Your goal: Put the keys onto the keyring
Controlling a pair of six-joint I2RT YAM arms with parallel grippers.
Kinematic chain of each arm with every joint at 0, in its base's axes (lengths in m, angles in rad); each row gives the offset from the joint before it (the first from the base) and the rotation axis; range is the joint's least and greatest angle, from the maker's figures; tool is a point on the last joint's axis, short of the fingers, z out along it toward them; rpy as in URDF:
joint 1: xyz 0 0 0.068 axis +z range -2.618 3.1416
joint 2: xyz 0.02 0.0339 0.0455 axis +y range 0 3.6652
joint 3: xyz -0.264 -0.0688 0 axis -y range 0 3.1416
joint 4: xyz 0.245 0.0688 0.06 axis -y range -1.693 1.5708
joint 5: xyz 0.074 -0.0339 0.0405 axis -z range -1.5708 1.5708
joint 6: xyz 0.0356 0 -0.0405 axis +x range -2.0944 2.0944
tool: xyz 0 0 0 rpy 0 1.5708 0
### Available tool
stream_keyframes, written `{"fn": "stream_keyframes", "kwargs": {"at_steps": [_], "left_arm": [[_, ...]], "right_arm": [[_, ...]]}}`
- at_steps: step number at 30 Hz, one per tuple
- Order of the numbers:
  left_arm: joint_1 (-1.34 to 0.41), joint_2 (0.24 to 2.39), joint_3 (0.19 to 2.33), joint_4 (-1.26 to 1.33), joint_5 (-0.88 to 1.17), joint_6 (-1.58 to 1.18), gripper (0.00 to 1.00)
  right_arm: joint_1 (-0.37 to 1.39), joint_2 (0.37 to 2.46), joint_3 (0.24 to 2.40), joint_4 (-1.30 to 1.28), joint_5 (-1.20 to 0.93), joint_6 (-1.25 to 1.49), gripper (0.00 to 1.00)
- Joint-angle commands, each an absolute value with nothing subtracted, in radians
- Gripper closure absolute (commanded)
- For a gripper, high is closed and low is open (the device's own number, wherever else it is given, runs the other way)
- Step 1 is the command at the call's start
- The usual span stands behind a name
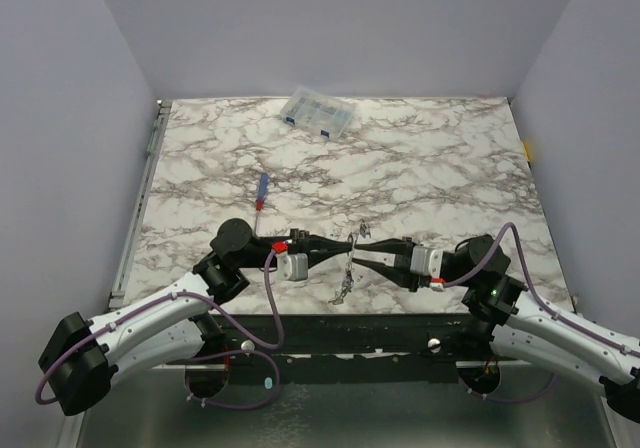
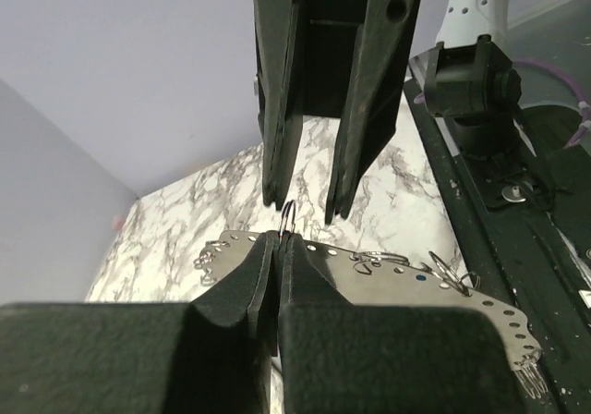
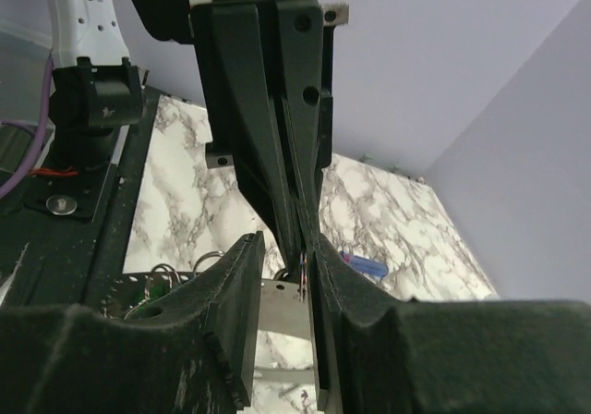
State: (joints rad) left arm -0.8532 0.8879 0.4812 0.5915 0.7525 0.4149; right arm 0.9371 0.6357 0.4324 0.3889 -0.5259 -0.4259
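Observation:
My left gripper (image 1: 349, 251) (image 2: 279, 238) is shut on a thin wire loop of the keyring (image 2: 287, 216), held above the table near its front edge. A grey perforated metal strip (image 2: 388, 280) carrying small split rings (image 2: 377, 259) hangs below the loop. In the top view it dangles under the fingertips (image 1: 343, 286). My right gripper (image 1: 357, 256) (image 3: 282, 259) faces the left one, open, with its jaws on either side of the same wire (image 3: 301, 275), which lies against one pad. No tagged keys can be made out clearly.
A red-and-blue screwdriver (image 1: 260, 190) (image 3: 365, 264) lies on the marble table left of centre. A clear plastic compartment box (image 1: 318, 113) sits at the back edge. Both arm bases and a black rail (image 1: 330, 333) line the near edge.

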Motion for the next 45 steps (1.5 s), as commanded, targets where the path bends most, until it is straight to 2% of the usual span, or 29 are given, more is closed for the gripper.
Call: {"fn": "stream_keyframes", "kwargs": {"at_steps": [1,8,14,17,32,45], "left_arm": [[-0.857,0.891,0.5,0.596,0.704,0.426,1.0],[-0.855,0.901,0.508,0.56,0.643,0.446,1.0],[-0.855,0.918,0.52,0.521,0.595,0.468,1.0],[-0.854,0.925,0.527,0.496,0.575,0.486,1.0],[-0.855,0.926,0.543,0.421,0.512,0.544,1.0],[-0.855,0.929,0.554,0.393,0.524,0.557,1.0]], "right_arm": [[0.945,0.622,0.476,0.328,-0.535,-0.418,0.65],[0.945,0.618,0.551,0.093,-0.477,-0.482,0.58],[0.945,0.669,0.631,-0.081,-0.357,-0.514,0.48],[0.945,0.719,0.688,-0.145,-0.302,-0.505,0.47],[0.945,0.914,0.823,-0.27,-0.241,-0.509,0.48],[0.953,0.969,0.853,-0.249,-0.224,-0.55,0.62]]}}
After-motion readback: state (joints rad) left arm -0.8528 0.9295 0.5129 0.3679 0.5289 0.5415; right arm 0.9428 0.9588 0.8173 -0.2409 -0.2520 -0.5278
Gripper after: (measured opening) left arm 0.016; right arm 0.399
